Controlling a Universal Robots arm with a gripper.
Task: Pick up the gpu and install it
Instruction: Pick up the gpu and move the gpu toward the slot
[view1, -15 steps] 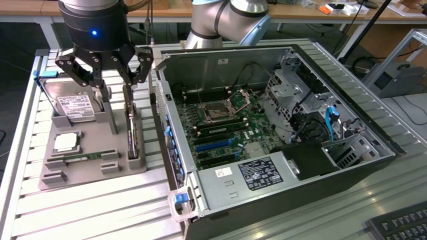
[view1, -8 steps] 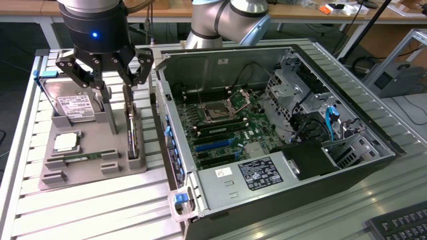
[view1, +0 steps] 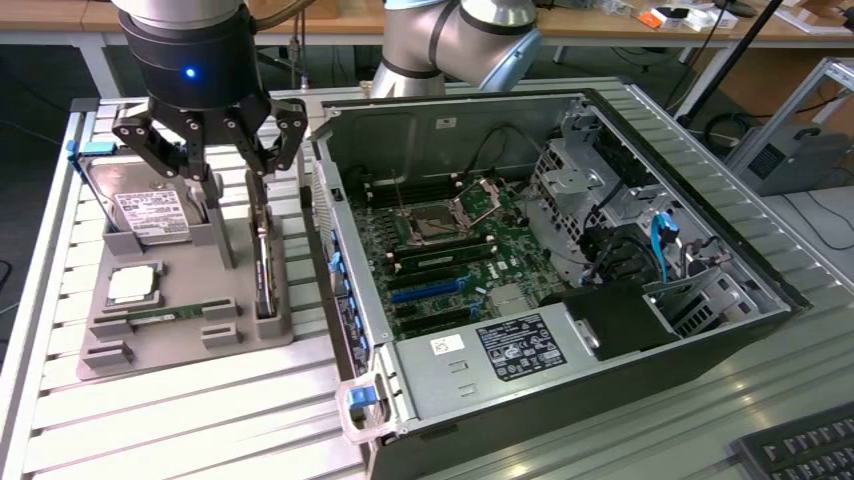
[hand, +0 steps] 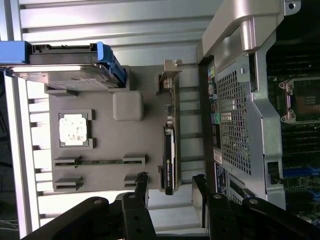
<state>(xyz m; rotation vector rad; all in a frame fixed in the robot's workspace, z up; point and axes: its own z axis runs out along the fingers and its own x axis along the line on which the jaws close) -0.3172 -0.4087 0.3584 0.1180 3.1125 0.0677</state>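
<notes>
The gripper hangs wide open, holding nothing, and the gpu card stands on its edge in the gray tray at about 5 o'clock from it in the exterior view, lying 12 to 6.

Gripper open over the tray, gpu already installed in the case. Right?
No. The gpu stands on edge in the gray tray beside the case, not installed; the wrist view shows it. The gripper is open over the tray.
</notes>
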